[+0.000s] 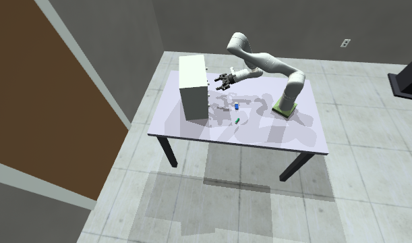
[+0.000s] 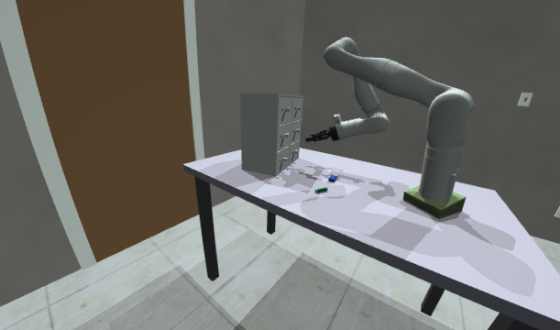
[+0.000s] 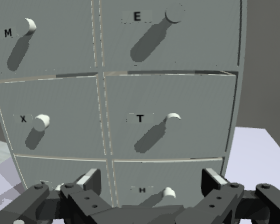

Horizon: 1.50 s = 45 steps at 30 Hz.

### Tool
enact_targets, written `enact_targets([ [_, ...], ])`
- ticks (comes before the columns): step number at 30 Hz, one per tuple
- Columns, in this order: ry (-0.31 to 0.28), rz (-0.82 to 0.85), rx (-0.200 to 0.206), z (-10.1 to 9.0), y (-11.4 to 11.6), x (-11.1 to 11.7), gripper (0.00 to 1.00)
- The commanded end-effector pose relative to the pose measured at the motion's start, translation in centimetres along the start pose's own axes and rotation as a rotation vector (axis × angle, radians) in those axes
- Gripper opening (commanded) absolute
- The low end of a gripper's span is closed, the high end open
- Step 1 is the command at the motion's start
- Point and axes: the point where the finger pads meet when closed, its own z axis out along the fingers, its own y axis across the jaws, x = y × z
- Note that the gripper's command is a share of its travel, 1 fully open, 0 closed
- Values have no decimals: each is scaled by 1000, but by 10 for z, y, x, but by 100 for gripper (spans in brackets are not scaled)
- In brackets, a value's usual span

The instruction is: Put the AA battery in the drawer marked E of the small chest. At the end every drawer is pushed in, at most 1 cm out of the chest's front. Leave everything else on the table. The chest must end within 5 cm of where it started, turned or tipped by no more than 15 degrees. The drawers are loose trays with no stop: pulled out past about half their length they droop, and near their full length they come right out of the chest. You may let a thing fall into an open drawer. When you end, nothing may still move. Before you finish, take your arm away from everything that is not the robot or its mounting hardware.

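The white-grey chest [image 1: 193, 72] [image 2: 259, 133] stands upright at the table's left end. Drawer E [image 3: 201, 42] [image 2: 300, 105] is the top drawer of the right column in the wrist view; its front looks flush and its round knob [image 3: 175, 13] sticks out. The AA battery, a small green cylinder [image 1: 237, 120] [image 2: 322, 190], lies on the table in front of the chest. My gripper [image 1: 217, 84] [image 2: 307, 139] [image 3: 151, 180] is open and empty, in front of the chest and below drawer E's level, with fingers pointing at the chest.
Drawers M [image 3: 51, 55], X [image 3: 71, 135], T [image 3: 201, 135] and H [image 3: 196, 175] look pushed in, with knobs sticking out. A small blue block [image 1: 237, 106] [image 2: 333, 179] lies on the table [image 1: 259, 135] near the battery. The arm's green base [image 1: 286, 114] [image 2: 437, 211] stands at the right.
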Motion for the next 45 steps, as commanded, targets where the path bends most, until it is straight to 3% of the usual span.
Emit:
enact_targets([
  [1, 1, -1, 0, 0, 0, 1, 100],
  [30, -35, -1, 0, -3, 0, 3, 100],
  [45, -93, -1, 0, -9, 0, 6, 100],
])
